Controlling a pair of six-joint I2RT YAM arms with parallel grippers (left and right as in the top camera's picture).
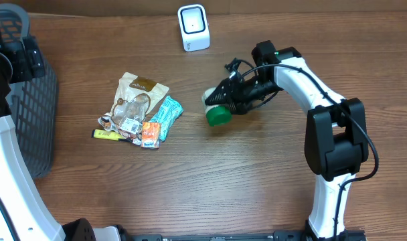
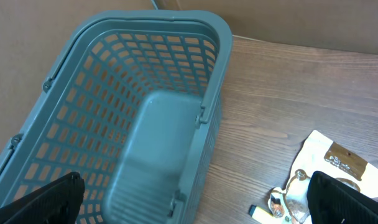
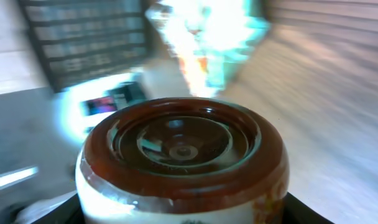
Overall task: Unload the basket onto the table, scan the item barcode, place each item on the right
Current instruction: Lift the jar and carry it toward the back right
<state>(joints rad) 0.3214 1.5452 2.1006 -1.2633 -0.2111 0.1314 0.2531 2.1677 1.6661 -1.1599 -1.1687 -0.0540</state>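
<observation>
The item is a white jar with a green lid (image 1: 217, 112), lying tilted with the lid facing lower left. My right gripper (image 1: 227, 99) is shut on the jar's body at mid-table. In the right wrist view the jar (image 3: 183, 149) fills the space between the two black fingers (image 3: 304, 214), base towards the camera. The white barcode scanner (image 1: 193, 27) stands at the back of the table, apart from the jar. My left gripper (image 2: 189, 202) hangs open over the grey basket (image 2: 83, 93), holding nothing.
A pile of snack packets and a yellow marker (image 1: 140, 114) lies left of the jar. The grey mesh basket (image 1: 36, 114) stands at the table's left edge. Bare wood lies between the jar and the scanner.
</observation>
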